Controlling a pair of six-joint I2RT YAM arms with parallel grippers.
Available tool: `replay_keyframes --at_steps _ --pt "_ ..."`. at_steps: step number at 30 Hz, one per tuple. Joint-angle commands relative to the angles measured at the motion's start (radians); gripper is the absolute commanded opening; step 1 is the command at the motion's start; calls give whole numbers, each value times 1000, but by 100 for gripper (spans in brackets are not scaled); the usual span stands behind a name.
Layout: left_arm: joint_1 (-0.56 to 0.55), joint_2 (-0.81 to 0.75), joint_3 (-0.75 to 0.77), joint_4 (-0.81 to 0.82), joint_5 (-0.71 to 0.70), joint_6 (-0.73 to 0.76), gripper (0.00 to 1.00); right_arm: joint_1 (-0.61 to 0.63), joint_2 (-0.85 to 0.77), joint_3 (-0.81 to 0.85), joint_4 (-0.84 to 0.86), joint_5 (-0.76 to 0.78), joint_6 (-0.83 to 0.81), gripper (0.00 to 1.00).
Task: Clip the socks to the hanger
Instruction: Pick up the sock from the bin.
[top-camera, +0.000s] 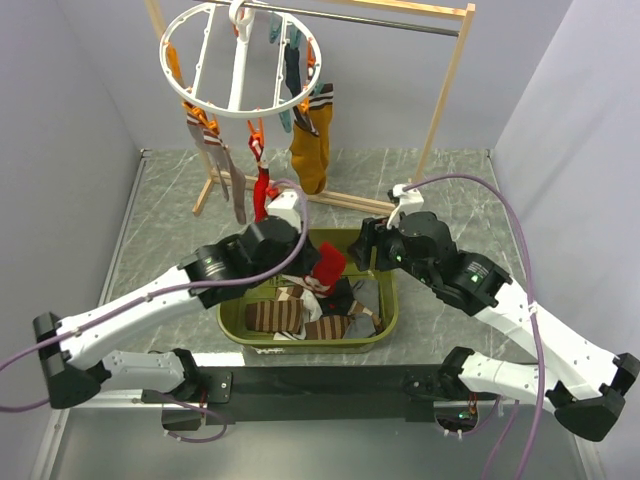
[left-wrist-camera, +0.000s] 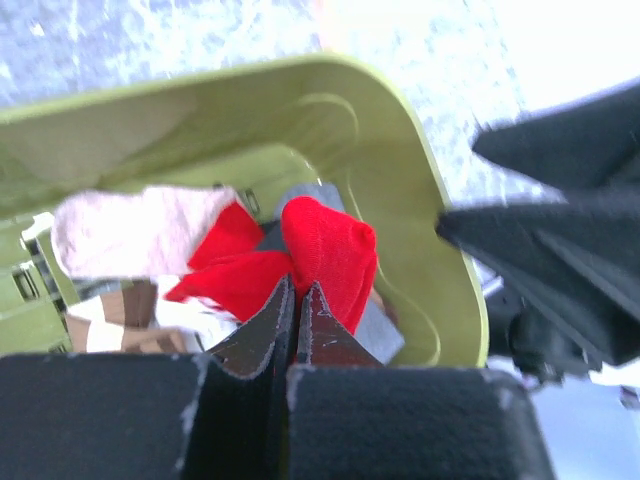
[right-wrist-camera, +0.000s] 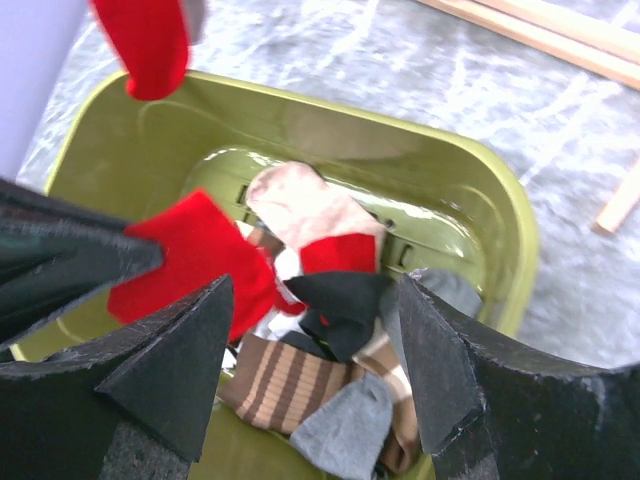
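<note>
Left claw (left-wrist-camera: 295, 300) pinches red sock (left-wrist-camera: 330, 250) above bin (left-wrist-camera: 440, 250) | right claw (right-wrist-camera: 310, 295) spread, empty | step: pickup | next: pass sock to right claw

The top view is bright, even and sharp, with only soft shadows on the surface (top-camera: 450, 200). The left wrist view burns to white glare at upper right (the red sock (left-wrist-camera: 325, 250) looks oversaturated), its left end effector (left-wrist-camera: 298, 290) blurred. The right wrist view shows the right end effector (right-wrist-camera: 312, 300) out of focus and sheen on the bin (right-wrist-camera: 300, 120).
</note>
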Motion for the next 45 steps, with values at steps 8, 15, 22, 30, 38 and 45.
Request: replay_keyframes --at_steps 8,15,22,30,38,45 --pt "-2 60 145 199 4 185 1 -17 -64 86 -161 153 149 75" --pt "-2 32 144 274 13 225 1 -75 -15 208 -227 29 233 78" --pt "0 15 157 381 -43 318 0 -173 10 153 -129 -214 438 78" --pt "1 -17 47 607 -8 394 1 -212 28 139 -87 -246 662 78" --pt "1 -77 16 630 -40 453 1 -262 -15 -16 92 -344 958 75" --pt "3 -97 -11 682 -7 470 1 -276 20 -24 158 -372 1103 75"
